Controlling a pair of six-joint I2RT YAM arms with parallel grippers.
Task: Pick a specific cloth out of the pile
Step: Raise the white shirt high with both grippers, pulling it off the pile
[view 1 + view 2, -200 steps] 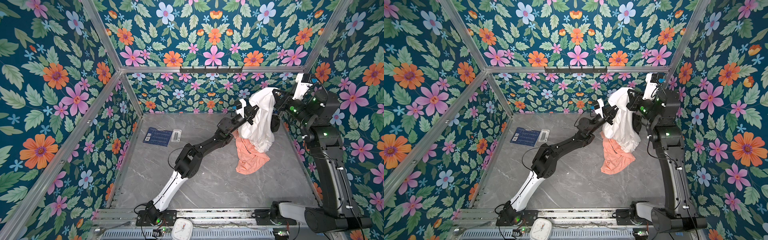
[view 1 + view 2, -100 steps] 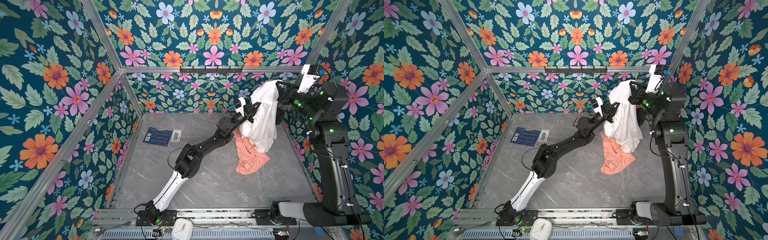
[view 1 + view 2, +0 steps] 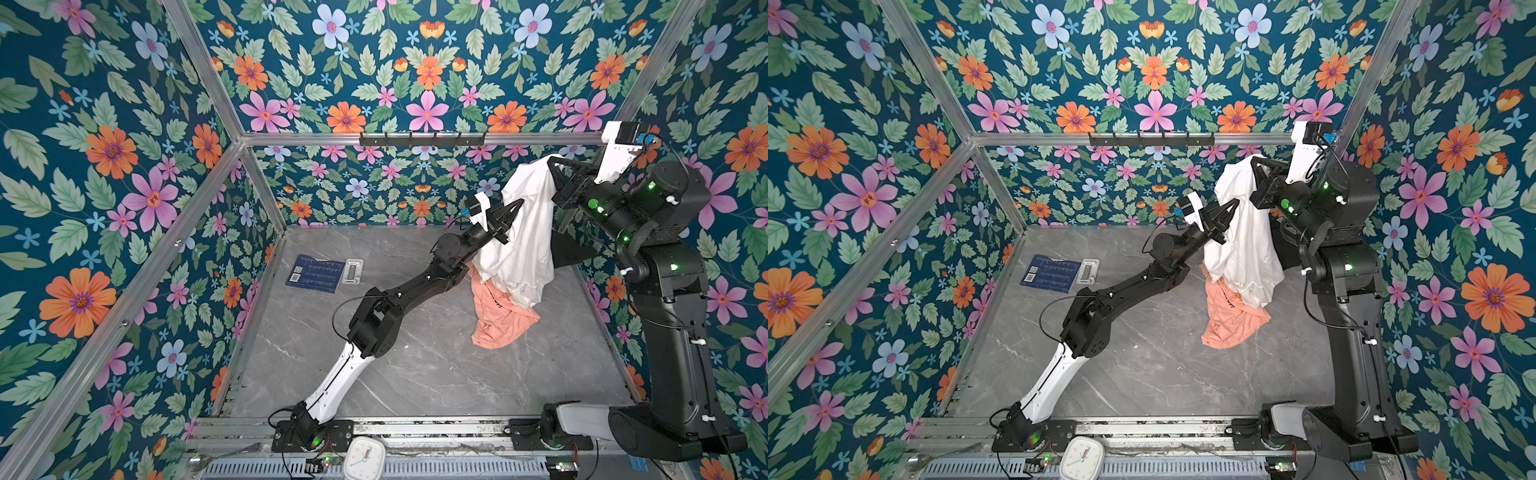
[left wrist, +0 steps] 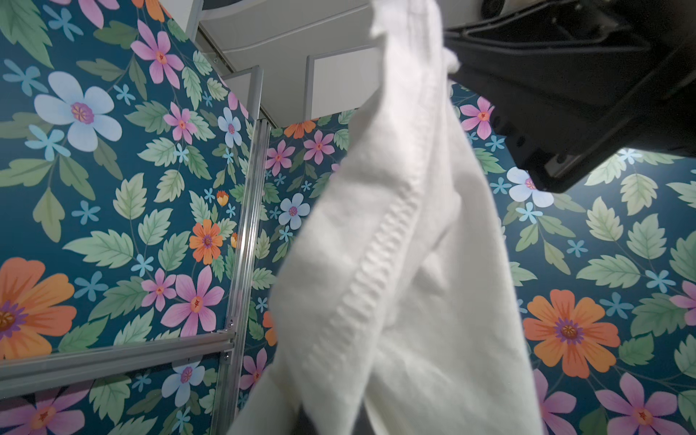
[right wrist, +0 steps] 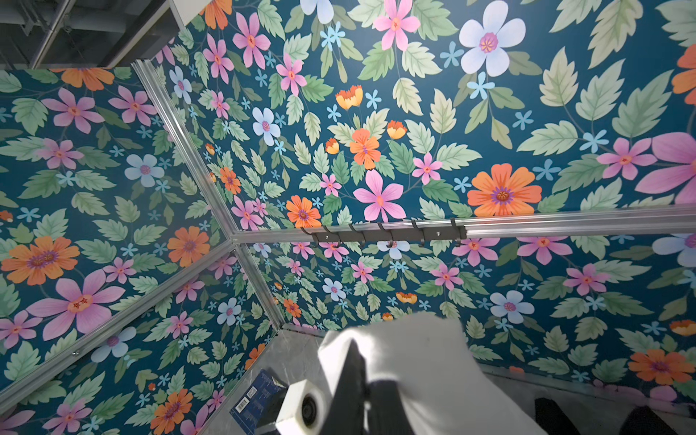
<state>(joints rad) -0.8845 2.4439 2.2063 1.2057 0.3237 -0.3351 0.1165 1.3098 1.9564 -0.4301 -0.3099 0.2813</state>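
Left jaws, right jaws pinch cloth [image 3: 525,232] edges above pile [image 3: 498,324]; open floor [image 3: 415,374] leftward.

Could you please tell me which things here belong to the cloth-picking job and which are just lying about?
Part of the job:
- white cloth, held up by the left gripper and right gripper
- salmon shirt and black garment, the garments not wanted

Just lying about:
- blue card
- metal bracket
- hook rail
- clock
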